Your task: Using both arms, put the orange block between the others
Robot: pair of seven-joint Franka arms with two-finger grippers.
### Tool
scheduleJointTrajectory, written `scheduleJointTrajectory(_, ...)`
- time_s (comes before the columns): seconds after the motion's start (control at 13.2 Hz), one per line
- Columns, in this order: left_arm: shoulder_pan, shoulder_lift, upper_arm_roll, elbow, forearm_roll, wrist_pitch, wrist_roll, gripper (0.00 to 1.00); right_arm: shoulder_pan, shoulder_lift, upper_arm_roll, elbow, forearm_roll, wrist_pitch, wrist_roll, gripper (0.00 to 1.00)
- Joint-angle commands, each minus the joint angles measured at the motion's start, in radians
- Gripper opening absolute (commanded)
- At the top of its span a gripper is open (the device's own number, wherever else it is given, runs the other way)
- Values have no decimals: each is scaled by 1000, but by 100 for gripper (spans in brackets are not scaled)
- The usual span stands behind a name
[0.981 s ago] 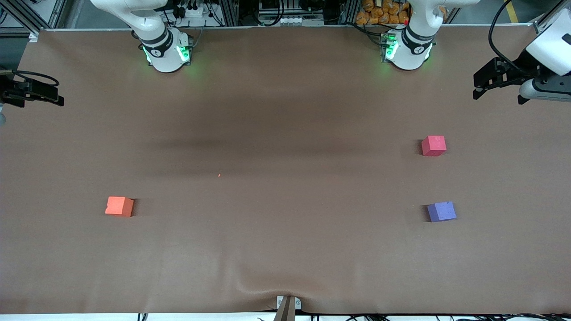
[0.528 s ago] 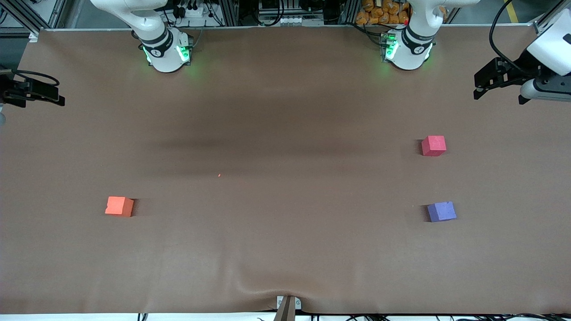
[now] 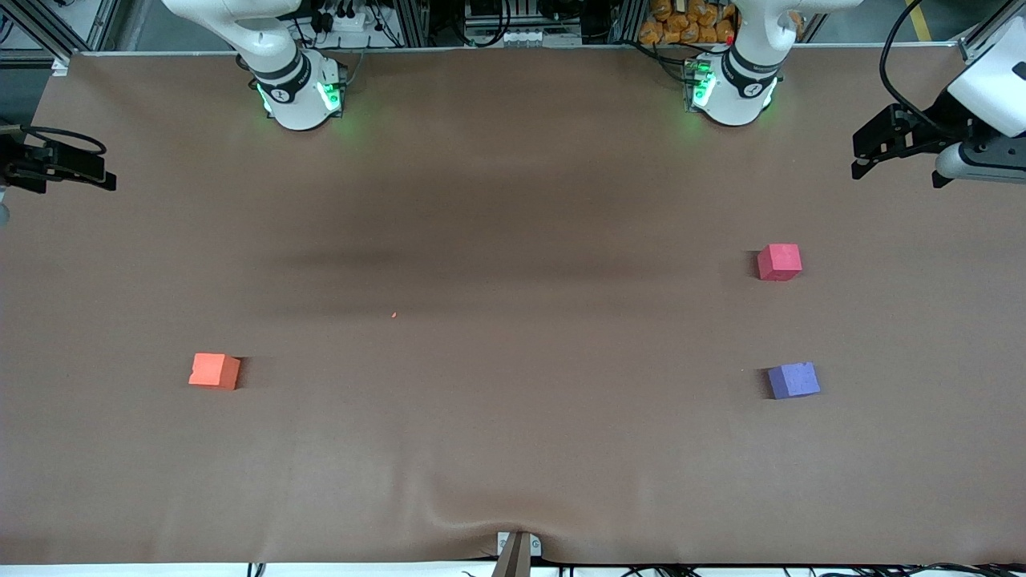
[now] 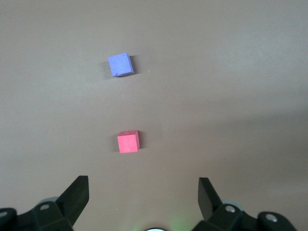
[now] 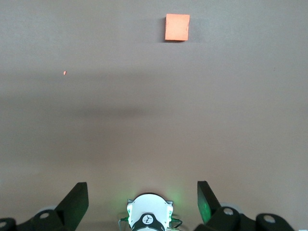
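The orange block [image 3: 214,371] [image 5: 177,27] lies alone on the brown table cover toward the right arm's end. The others lie toward the left arm's end: a red-pink cube [image 3: 779,262] [image 4: 128,142] and a purple cube [image 3: 793,380] [image 4: 120,64] nearer the front camera, with a gap between them. My left gripper [image 3: 894,160] [image 4: 143,185] hangs open and empty over the table's edge at its own end, apart from both cubes. Over the other end's edge my right gripper [image 3: 60,170] [image 5: 142,187] is likewise open with nothing in it.
A tiny orange speck [image 3: 393,315] lies mid-table. The cover [image 3: 513,200] bulges into a wrinkle [image 3: 481,513] by a bracket [image 3: 517,549] at the front edge. The arms' green-lit bases [image 3: 300,96] [image 3: 733,92] stand along the robots' side.
The left gripper has not moved. The three blocks and the right gripper have not moved.
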State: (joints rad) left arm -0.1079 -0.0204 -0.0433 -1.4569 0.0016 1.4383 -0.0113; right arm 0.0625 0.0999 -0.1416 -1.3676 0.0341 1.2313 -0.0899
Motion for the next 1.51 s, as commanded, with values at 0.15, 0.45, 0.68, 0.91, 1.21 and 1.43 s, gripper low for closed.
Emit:
scheduleJointTrajectory(0.15,7,-10,2,-5,-35,-9,20,100,-4,36,5,-2,15,33,12,100)
scheduleJointTrajectory(0.45,5,-9,3,-3,-26,-9,24,100,14,104,7,-4,12,140,12,100)
scheduleJointTrajectory(0.68,8,-9,5,-3,-28,-10,24,100,16,200,7,-11,10,267,12,100)
scheduleJointTrajectory(0.91,10,-4,13,-3,-25,-9,24,100,19,306,7,-44,12,393,10,100)
scheduleJointTrajectory(1.21,11,-4,13,-3,-25,-9,24,100,-7,458,7,-39,20,526,2,100)
scheduleJointTrajectory(1.43,13,-3,14,-3,-25,-9,24,100,-21,544,7,-34,18,615,-2,100)
